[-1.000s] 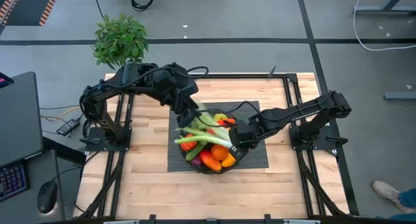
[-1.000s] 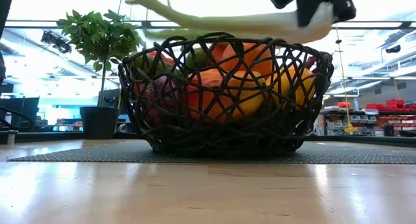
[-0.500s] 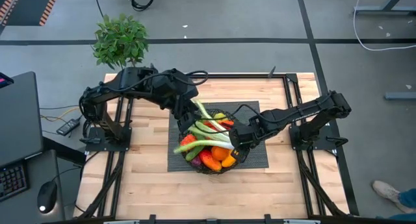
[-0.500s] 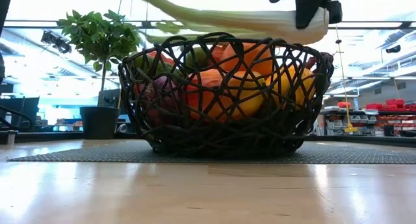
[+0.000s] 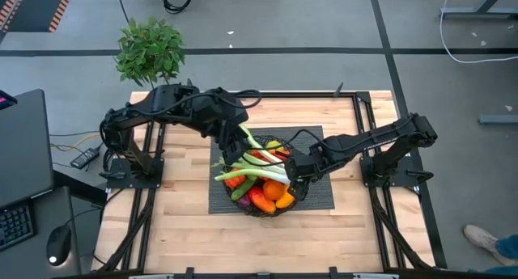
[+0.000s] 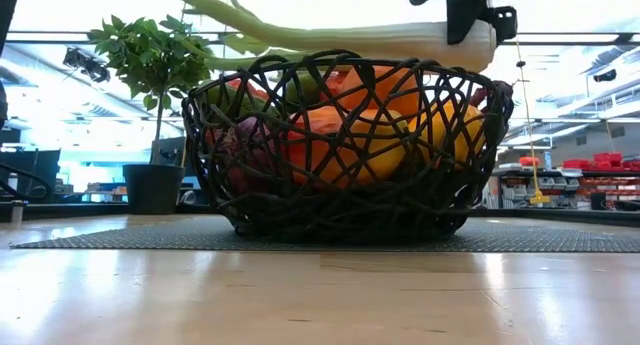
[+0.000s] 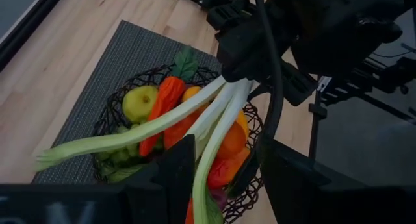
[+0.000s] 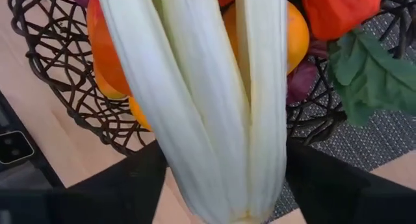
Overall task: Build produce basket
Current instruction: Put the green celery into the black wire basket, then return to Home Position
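Note:
The black wire basket stands on a grey mat mid-table, filled with produce: oranges, a red pepper and a yellow-green fruit. A long white-green leek lies across the top of the heap. My right gripper is at its white end. My left gripper hangs over the basket's far side, fingers apart, with one green leaf rising between them. My right gripper has the leek's white stalk between its two fingers, close to the cut end. It comes from above, pointing steeply down, with the fingers across the stalk. The stalk lies about level just above the basket's rim. My left gripper has the leaf beside one finger; I cannot tell whether they touch.
A potted leafy plant stands beyond the table's far left corner. The grey mat lies under the basket. Bare wood shows left, right and in front of the mat. A desk with a keyboard stands at the left.
My right gripper has rolled at the wrist while staying over the basket's right side. The leek's white end, tilted before, now lies level above the rim, and its green leaves still lie over the basket.

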You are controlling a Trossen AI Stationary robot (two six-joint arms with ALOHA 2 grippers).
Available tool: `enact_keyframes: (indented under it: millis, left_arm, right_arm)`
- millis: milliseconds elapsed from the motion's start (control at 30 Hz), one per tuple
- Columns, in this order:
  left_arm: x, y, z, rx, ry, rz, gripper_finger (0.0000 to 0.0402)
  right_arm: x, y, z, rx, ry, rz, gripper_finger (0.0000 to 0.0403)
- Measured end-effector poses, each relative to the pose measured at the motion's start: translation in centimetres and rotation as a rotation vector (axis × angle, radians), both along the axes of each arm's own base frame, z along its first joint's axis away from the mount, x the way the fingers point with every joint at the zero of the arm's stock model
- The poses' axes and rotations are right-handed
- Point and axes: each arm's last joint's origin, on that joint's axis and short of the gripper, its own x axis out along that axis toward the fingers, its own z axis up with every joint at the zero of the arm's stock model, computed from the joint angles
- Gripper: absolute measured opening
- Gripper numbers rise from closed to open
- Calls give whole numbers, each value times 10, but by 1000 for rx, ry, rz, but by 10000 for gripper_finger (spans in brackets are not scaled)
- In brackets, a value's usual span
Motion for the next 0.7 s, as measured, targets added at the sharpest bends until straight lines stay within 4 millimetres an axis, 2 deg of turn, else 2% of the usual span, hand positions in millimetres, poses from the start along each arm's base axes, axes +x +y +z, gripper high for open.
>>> enact_keyframes:
  millis: [200, 367, 700]
  left_arm:
    - [0, 0, 0, -6, -2, 6, 172]
    - [0, 0, 0, -6, -3, 7, 172]
    - [2, 0, 2, -44, -32, 42, 172]
  right_arm:
    - [-2, 3, 2, 86, 14, 38, 348]
    - [-10, 2, 13, 137, -14, 29, 372]
    - [-21, -7, 28, 74, -82, -57, 374]
